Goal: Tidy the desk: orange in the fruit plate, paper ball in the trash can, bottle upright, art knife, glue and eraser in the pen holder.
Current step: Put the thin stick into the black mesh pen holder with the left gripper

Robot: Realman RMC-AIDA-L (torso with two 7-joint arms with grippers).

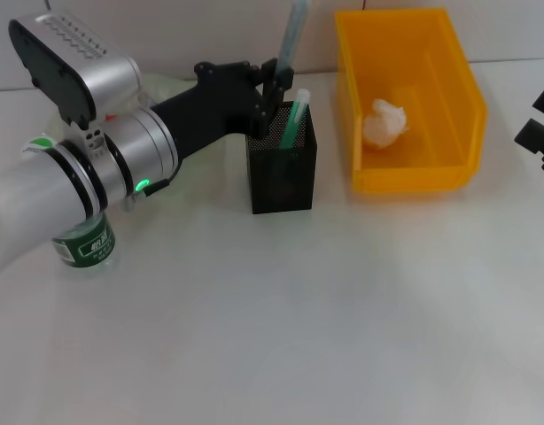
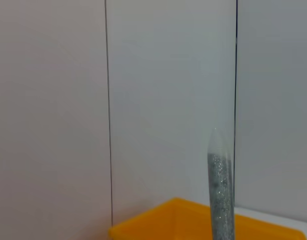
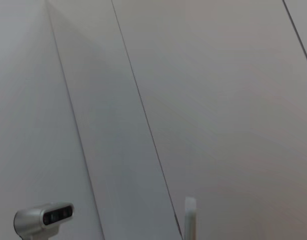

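Left pincer (image 1: 274, 96) above pen holder (image 1: 282, 177), pinching glue (image 1: 294, 35) near-upright, tip skyward.

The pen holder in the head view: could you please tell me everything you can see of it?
The pen holder is a black square cup of fine metal mesh, taller than wide, standing upright on the white table, just beside the yellow trash can without touching it. A green-and-white stick leans inside it, its top above the rim. The left gripper hovers at its rim, jaws shut on a translucent grey glue tube held nearly upright above the opening.
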